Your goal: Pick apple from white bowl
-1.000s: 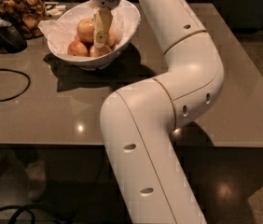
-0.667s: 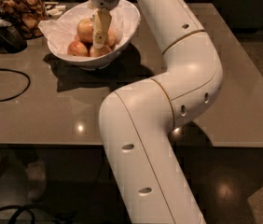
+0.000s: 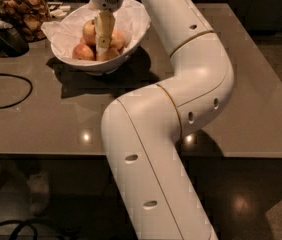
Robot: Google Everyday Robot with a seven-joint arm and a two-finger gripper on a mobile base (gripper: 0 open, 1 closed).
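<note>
Since approx a sec ago gripper (image 3: 101,49) sits a touch further to pic-left inside white bowl (image 3: 93,65), wrist & elbow of arm (image 3: 181,84) likewise; bowl & fruit look unmoved. Gripper points down at a slant from above into bowl, its tan end showing as one narrow strip tapering to the tip. Whether the grip is spread or closed can't be made out from this angle, nor whether anything is clamped. Tip ends low among the fruit, right at top edge of apple (image 3: 112,56); looks like contact, but not certain.

Apple lies front-middle in bowl on crumpled white paper (image 3: 133,14), its upper left hidden behind gripper. Visible skin is orange-red w/ a yellowish patch, round, slightly glossy. 3 more sit round it: front-left apple (image 3: 83,52) just beside it, back-left apple (image 3: 88,31) on gripper's pic-left side, right apple (image 3: 119,39) just above it in pic. Which of the 4 is biggest is too close to call.

Bowl stands on grey-brown table (image 3: 56,119) toward far edge, dark shadow on the near side. Glass jar of brown snacks (image 3: 23,9) is to bowl's pic-left, near but apart. Dark object (image 3: 8,39) sits just in front of jar. Black cable (image 3: 11,91) loops on tabletop at left, well apart from bowl
</note>
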